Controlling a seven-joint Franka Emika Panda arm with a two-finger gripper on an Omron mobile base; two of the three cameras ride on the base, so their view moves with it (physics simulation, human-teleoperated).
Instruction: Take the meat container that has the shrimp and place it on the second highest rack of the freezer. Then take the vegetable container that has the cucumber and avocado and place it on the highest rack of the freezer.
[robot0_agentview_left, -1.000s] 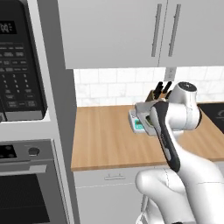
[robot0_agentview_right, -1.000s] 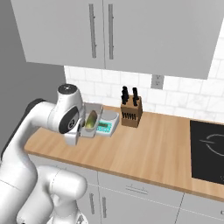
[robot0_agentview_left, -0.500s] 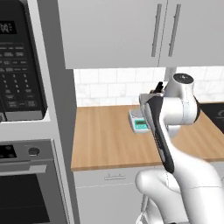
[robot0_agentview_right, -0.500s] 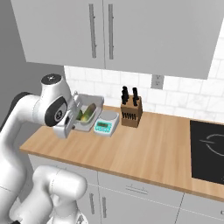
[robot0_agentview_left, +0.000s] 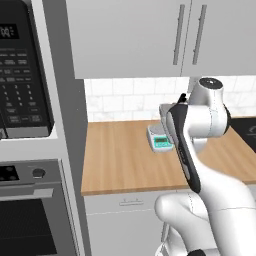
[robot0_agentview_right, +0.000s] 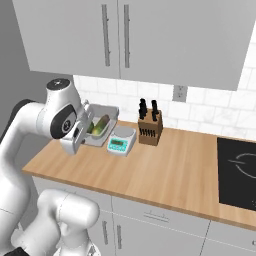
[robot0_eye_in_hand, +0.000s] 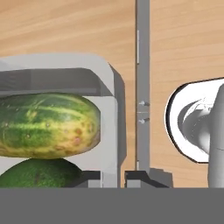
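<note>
The claw (robot0_eye_in_hand: 121, 179) is clamped on the right wall of the smooth grey rounded-corner tub (robot0_eye_in_hand: 110, 87), lifted above the wooden bench (robot0_agentview_right: 165, 170) near its back left corner. Inside it: one mottled cucumber (robot0_eye_in_hand: 46, 125), one dark-green avocado (robot0_eye_in_hand: 37, 175).

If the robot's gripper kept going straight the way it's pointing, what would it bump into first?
The gripper already grips the wall of the vegetable container, which holds the cucumber and avocado. Straight beyond that the hand view shows the wooden counter, so probably the counter, though how far off is unclear.
</note>
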